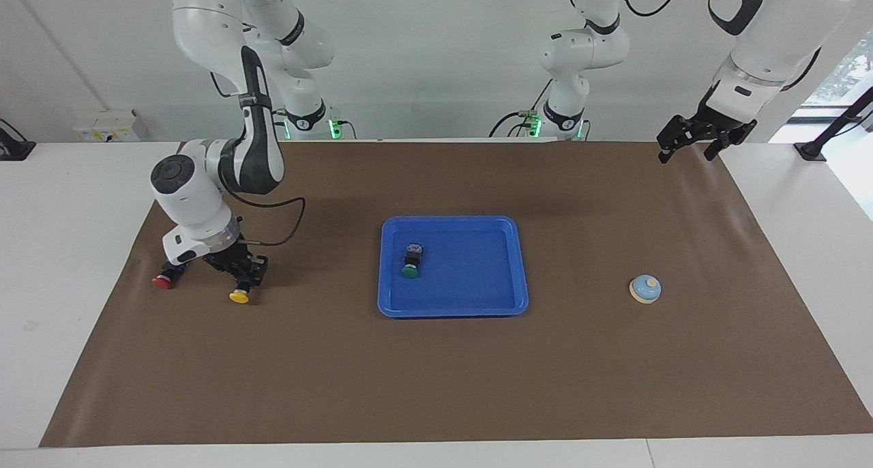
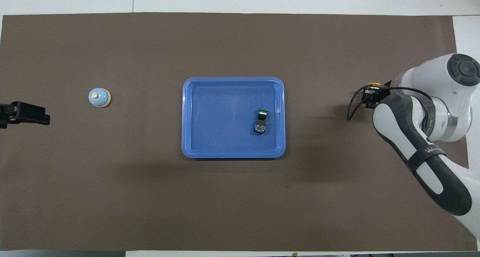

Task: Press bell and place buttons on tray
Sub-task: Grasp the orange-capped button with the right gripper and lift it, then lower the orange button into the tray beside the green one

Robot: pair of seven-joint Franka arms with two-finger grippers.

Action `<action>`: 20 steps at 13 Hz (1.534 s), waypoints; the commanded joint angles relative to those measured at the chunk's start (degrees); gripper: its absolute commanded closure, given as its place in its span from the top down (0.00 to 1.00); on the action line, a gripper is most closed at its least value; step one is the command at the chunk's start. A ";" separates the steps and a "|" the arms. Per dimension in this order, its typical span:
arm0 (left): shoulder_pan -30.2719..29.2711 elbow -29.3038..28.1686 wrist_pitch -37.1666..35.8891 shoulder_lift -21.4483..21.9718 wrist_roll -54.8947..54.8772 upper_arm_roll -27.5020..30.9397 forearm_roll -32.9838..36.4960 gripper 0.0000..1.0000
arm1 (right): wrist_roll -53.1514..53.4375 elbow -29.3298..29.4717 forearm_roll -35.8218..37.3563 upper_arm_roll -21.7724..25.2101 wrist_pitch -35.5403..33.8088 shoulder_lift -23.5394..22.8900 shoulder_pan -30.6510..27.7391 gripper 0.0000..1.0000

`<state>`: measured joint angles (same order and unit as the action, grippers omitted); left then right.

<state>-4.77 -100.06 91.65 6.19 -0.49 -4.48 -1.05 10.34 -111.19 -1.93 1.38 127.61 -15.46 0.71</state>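
- The right gripper (image 1: 240, 277), at the left of the facing view, had its fingers closed on the yellow button (image 1: 239, 295), low over the brown mat (image 1: 436, 386).
- In the overhead view the right arm's wrist covered most of that grip; only a sliver of the yellow cap showed at the right of the frame.
- The red button (image 1: 162, 282) lay on the mat just beside the gripper at the left of the facing view; the overhead view hid it under the arm.
- The green button (image 2: 261, 121) lay inside the blue tray (image 2: 195, 118) at mid-frame in both views.
- The bell (image 1: 644, 288) stood on the mat at the right of the facing view, well apart from the tray.
- The left gripper (image 1: 685, 142) waited at the upper right of the facing view, fingers spread and empty; the overhead view showed only its tip at the left edge.
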 commanded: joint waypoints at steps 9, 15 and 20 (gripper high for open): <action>0.20 -0.05 -0.42 0.32 -0.04 0.26 0.26 1.00 | 28.57 20.31 -3.34 -0.32 -12.41 -6.68 28.63 0.00; 0.20 -0.05 -0.42 0.32 -0.04 0.26 0.26 1.00 | 33.17 17.78 -2.73 -0.32 -1.08 -13.36 35.59 0.00; 0.20 -0.05 -0.42 0.32 -0.04 0.26 0.26 1.00 | 32.46 8.36 -2.64 -0.41 7.65 -11.26 36.38 0.00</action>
<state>-4.77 -100.06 91.65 6.19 -0.49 -4.48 -1.05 43.36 -98.99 -3.99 1.05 133.24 -29.28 36.57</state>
